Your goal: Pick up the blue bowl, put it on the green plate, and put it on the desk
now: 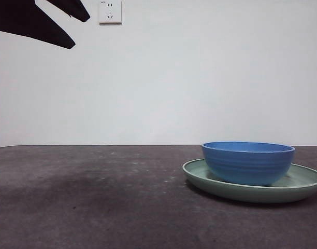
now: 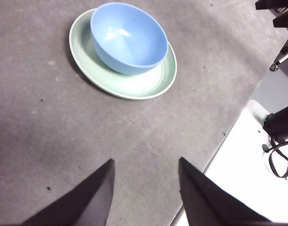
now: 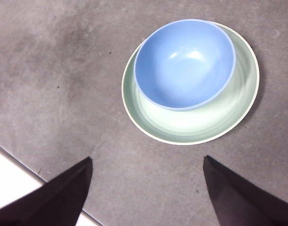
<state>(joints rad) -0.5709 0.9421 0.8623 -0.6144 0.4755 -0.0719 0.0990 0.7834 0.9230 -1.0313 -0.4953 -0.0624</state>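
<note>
Blue bowl seated upright, off-centre, in the green plate, lower right of the front view, on the desk. My left gripper and right gripper hover above, both part open and empty.

The front view sits low, near desk level, looking horizontally toward a white wall, close to the blue bowl on the green plate. Both wrist views look steeply down on the desk from above. All three views share the bowl-and-plate stack.
</note>
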